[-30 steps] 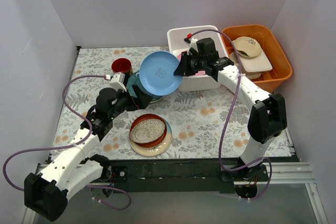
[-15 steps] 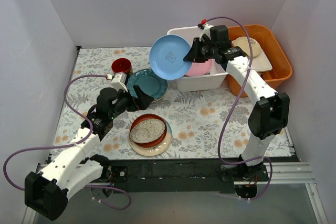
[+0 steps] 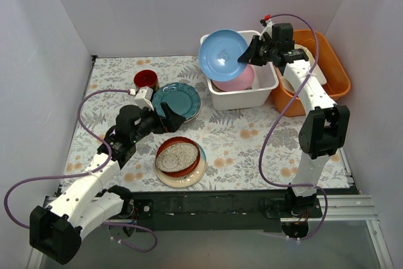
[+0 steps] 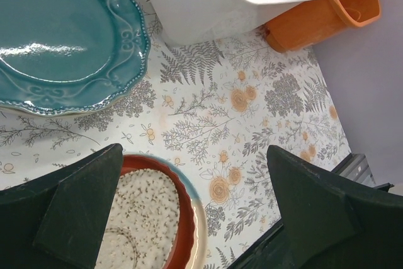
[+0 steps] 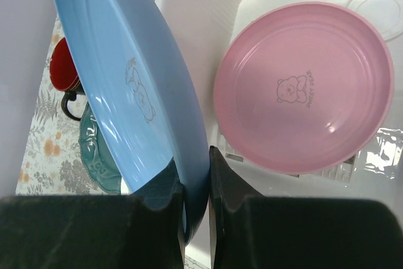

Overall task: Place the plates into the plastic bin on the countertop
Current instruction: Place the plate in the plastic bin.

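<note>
— While the light blue plate (image 3: 223, 55) hangs tilted over the left wall of the plastic bin (image 3: 242, 100), what's the score?
— One pink plate (image 3: 238, 80) lies flat in the bin; my right jaws are clamped on the blue one's rim; my left jaws gape wide, holding nothing, above the counter (image 3: 252, 146).
— What's left?
— The teal plate (image 3: 176, 100) and the red-brown stack (image 3: 178, 157), both on the counter.
— Room?
— Tight, I judge; the bin wall is just under the blue rim; the orange tub (image 3: 334, 86) touches the bin's right side; blue goes atop pink.
</note>
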